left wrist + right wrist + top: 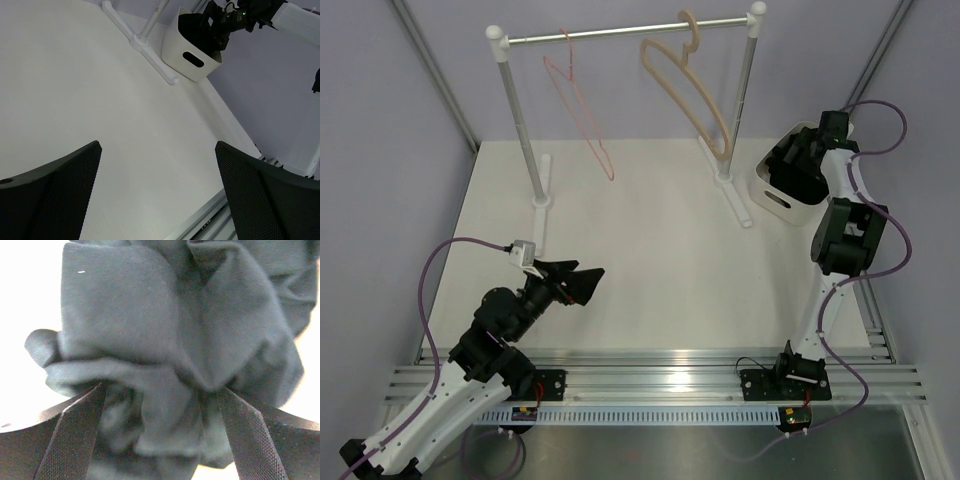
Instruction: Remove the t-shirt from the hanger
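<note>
Right gripper point(160, 387): my jaws are spread, straddling the bunched black t-shirt point(150, 315), not pinching it. It sits down in the white bin point(770, 195). The pink wire hanger point(582, 115) hangs bare on the rail point(620, 32), so removal looks done. Fabric reads light, limp, not fragile; I'd grab a thick fold, since loose ends drape and snag. Left gripper point(157, 145): jaws spread, empty, over the table point(125, 75).

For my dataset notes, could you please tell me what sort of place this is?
Probably a robotics lab test cell: a plain white table, a silver aluminium rail frame along its near edge, and a metal clothes rack holding a thin pink wire hanger.
</note>
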You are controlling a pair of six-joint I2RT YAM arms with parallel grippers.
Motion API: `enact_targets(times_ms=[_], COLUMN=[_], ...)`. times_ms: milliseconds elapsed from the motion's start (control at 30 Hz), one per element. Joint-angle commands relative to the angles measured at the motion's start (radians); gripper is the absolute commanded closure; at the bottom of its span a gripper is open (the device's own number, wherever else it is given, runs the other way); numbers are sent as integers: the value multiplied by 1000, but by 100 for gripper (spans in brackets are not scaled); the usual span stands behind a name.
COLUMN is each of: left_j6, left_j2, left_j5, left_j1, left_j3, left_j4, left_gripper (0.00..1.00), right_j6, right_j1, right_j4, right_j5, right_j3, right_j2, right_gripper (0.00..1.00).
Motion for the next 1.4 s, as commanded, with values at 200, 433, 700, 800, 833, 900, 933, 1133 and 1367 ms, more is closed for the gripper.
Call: enact_targets(times_ms=[200,433,700,800,833,900,933,1133,1367], left_j6=[-6,11,63,88,95,103,109,140,114], left_j2=[-4,14,86,117,143,186,224,249,258], left_j5=[-35,-38,-36,-39,-29,13,19,95,211], left_j1=[-2,-2,-2,-4,-4,-4,-4,-7,-12], left_j3=[3,12,37,49,68,98,111,124,177], left_j4=[39,38,39,50,62,64,61,120,108], left_gripper=[1,1,1,1,1,1,1,1,1], right_j6=[-7,34,145,188,183,150,149,152,131], right_j1=[-6,34,336,353,358,381,420,533,534], right_j4=[-101,-95,95,156,158,147,141,225,305], right_j5=[-12,-84,59,2,-21,-84,-108,-274,-392], right_j3=[63,-148,-674,-907,-940,-1009,-1029,-1219,-1366], right_j2=[-210,-405,-813,-967,-1036,-1101,-1162,-1456,-1704], right_gripper=[0,1,1,1,1,0,1,1,1])
